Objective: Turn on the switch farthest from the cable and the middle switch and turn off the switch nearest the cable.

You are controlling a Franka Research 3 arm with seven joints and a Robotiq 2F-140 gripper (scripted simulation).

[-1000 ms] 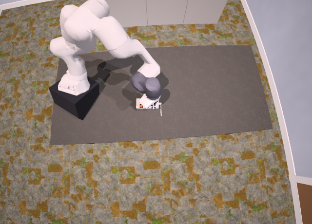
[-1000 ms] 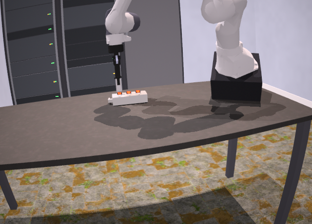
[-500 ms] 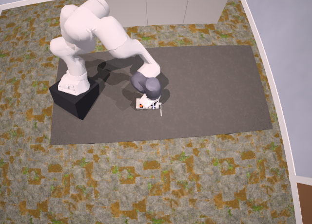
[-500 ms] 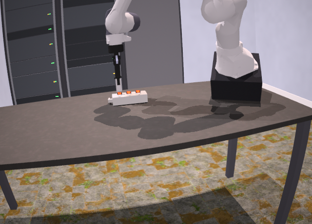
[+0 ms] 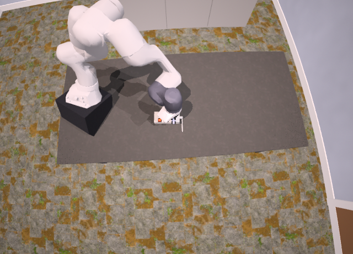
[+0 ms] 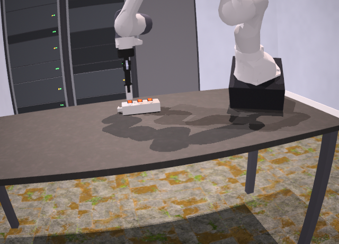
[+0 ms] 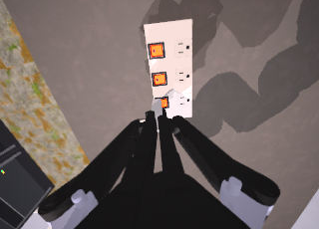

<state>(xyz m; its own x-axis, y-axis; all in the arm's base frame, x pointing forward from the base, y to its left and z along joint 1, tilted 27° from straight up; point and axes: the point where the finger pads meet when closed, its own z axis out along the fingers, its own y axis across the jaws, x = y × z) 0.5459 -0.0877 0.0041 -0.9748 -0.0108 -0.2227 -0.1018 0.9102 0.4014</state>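
Observation:
A white power strip [image 6: 140, 105] lies flat on the dark table, right way up, with three orange switches on top. It also shows in the wrist view [image 7: 169, 70] and, partly under the wrist, in the top view [image 5: 168, 120]. Its short white cable stub [image 5: 181, 126] leaves the end under my gripper. My gripper [image 7: 158, 106] is shut and empty, pointing straight down, fingertips at the switch nearest the cable [image 7: 164, 103], which they partly cover. The middle switch [image 7: 159, 80] and the far switch [image 7: 157, 50] look lit orange. In the exterior view my gripper [image 6: 127, 94] stands just above the strip's left end.
The arm's black base block [image 6: 256, 92] stands at the table's right rear. Dark server racks [image 6: 62, 46] stand behind the table. The table edge toward the patterned floor [image 7: 30, 114] is close on the left in the wrist view.

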